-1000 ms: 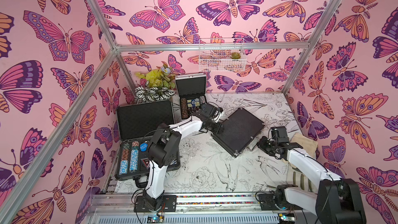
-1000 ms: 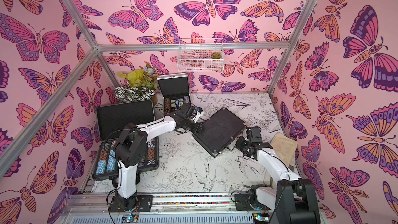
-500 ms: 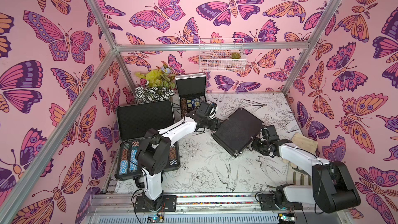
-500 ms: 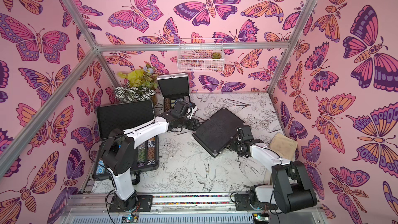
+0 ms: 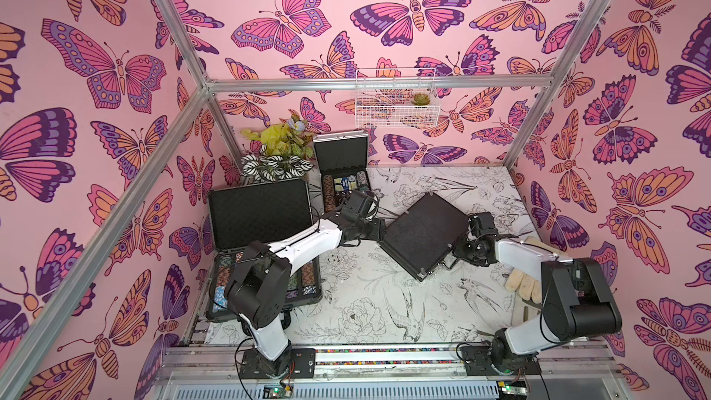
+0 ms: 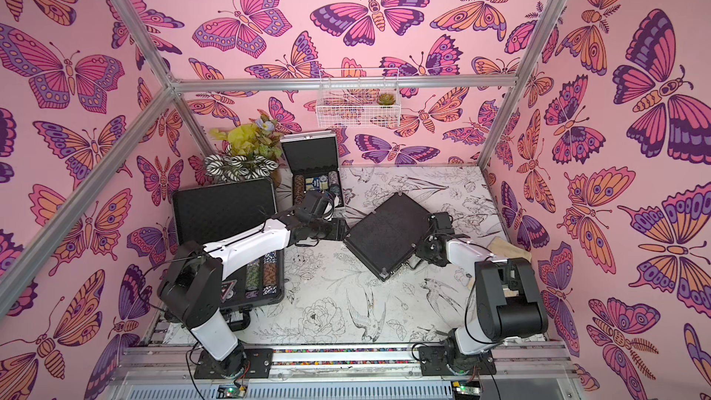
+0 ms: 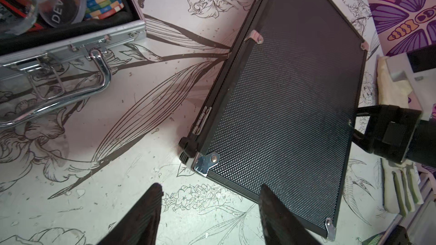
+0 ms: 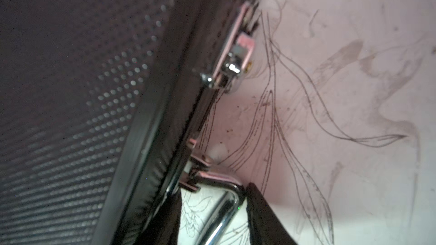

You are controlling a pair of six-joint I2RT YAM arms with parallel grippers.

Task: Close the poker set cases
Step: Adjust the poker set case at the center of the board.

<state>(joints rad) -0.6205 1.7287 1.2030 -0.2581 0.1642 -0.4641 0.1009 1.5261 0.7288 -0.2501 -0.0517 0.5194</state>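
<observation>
The medium black silver-trimmed case (image 5: 423, 236) (image 6: 388, 236) lies shut and askew at mid-table. At the left, the large black case (image 5: 261, 213) stands open, chips in its base. The small silver case (image 5: 340, 155) (image 7: 70, 41) is open at the back. My left gripper (image 5: 379, 230) (image 7: 210, 189) hovers open beside the medium case's (image 7: 295, 114) left corner, nothing between its fingers. My right gripper (image 5: 458, 257) (image 8: 214, 189) is open at that case's (image 8: 70, 90) right side, its fingers either side of the chrome handle (image 8: 224, 208).
A white wire basket (image 5: 396, 105) with a small succulent hangs on the back wall. Potted plants (image 5: 277, 151) fill the back left corner. A pale glove (image 5: 527, 282) (image 7: 398, 185) lies by the right wall, under my right arm.
My right gripper has moved in to the medium case's handle side and its jaws have widened. My left arm's elbow has swung back over the large case; its gripper stays near the medium case's corner.
</observation>
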